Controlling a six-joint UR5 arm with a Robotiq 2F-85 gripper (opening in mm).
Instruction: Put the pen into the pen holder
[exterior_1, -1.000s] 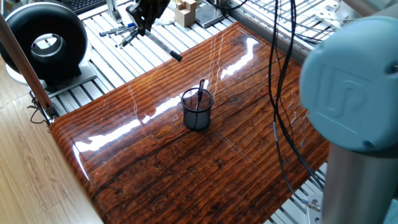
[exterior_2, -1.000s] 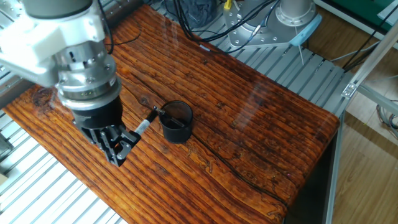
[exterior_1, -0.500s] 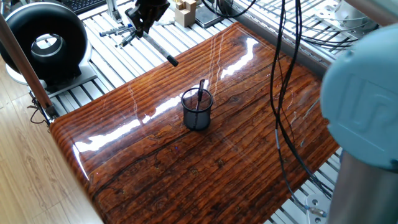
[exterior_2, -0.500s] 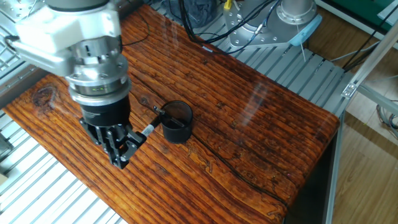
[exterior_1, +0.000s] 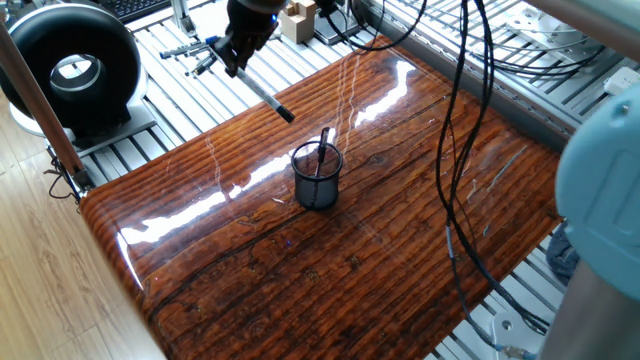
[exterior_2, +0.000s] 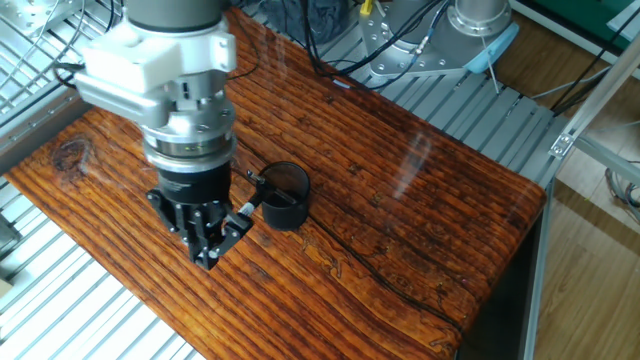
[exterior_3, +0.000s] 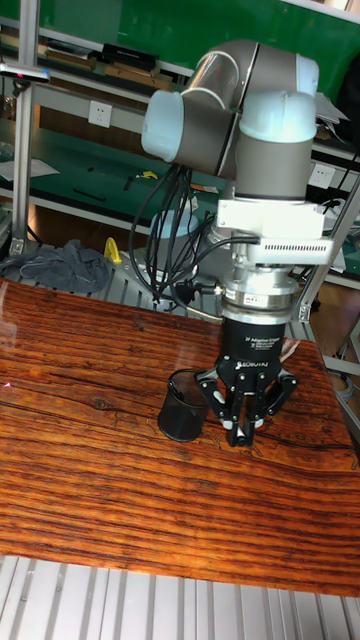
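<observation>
Claw (exterior_2: 213, 250), clamped on the pen (exterior_2: 240, 207), has slid right toward the pen holder (exterior_2: 283, 196) at frame centre since earlier; insertion looks near.

Grey-jointed arm (exterior_3: 235, 100) with pale blue caps, black end effector (exterior_3: 242, 430)

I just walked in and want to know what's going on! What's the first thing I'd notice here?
The big grey robot arm's hand hangs low over the shiny striped wooden table, pinching a black-and-white pen that slants down toward the table. Near the middle of the table stands a small dark mesh pen holder with a thin dark pen already sticking out.
</observation>
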